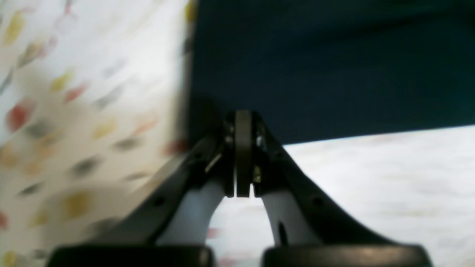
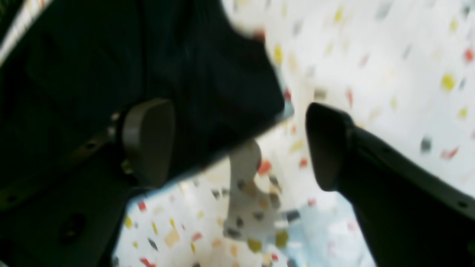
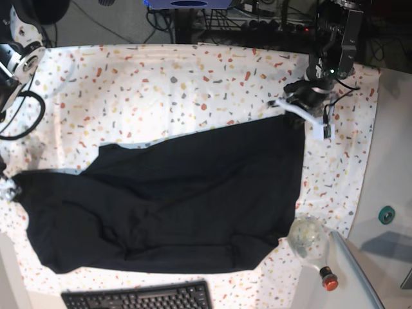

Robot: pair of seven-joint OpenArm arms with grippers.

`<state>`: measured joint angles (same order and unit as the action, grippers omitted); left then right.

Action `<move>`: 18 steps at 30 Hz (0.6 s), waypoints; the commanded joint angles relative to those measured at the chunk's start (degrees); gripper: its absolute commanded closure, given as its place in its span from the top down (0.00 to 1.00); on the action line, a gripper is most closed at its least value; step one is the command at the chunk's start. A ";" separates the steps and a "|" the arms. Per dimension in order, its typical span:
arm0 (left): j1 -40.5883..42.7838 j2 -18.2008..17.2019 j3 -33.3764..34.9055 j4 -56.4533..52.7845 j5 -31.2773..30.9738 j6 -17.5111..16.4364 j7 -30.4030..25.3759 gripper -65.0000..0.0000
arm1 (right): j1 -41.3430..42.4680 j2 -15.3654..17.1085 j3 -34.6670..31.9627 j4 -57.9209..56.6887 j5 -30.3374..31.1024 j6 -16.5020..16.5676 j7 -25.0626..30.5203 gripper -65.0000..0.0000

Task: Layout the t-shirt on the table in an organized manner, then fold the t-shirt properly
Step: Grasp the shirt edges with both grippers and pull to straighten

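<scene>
- One wide table [image 3: 161,77] covered in white cloth with red, yellow and grey flecks fills most of the base view
- One big plain black soft t-shirt [image 3: 174,193] lies spread across the near half of the table, from the left edge to the right side, with some folds and bumps along its near edge
- The left gripper [image 1: 243,155] sits at the far right corner of the t-shirt in the base view; in the left wrist view its two fingers are pressed together, right at the shirt's corner, and I cannot tell if any cloth is pinched between them
- The right gripper [image 2: 237,142] is at the left edge of the table; its fingers stand wide apart, one finger [image 2: 148,141] over the black cloth and the other over the flecked table, holding nothing
- A black keyboard [image 3: 138,297] lies at the near edge, just below the shirt
- A clear round glass bottle with a red cap [image 3: 310,243] lies near the shirt's near right corner
</scene>
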<state>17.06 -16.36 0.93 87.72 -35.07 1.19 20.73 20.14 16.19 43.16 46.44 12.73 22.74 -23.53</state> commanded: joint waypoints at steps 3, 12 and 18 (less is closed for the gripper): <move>-1.28 -0.39 -0.27 4.98 -2.43 -0.36 -2.14 0.00 | 0.91 0.65 0.05 0.73 0.67 0.33 0.72 0.85; -11.30 3.22 0.17 -17.09 -2.25 -0.27 -2.58 0.00 | 5.84 5.57 -0.04 -11.84 0.50 -4.94 8.36 0.86; -4.88 0.76 -0.27 -14.98 -2.25 -0.27 -2.67 0.00 | 7.77 6.72 -5.05 -17.56 0.50 -4.94 10.39 0.86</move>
<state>12.10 -15.44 0.69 72.42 -37.76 -0.10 16.84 26.00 21.65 37.98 27.90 12.43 17.08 -14.87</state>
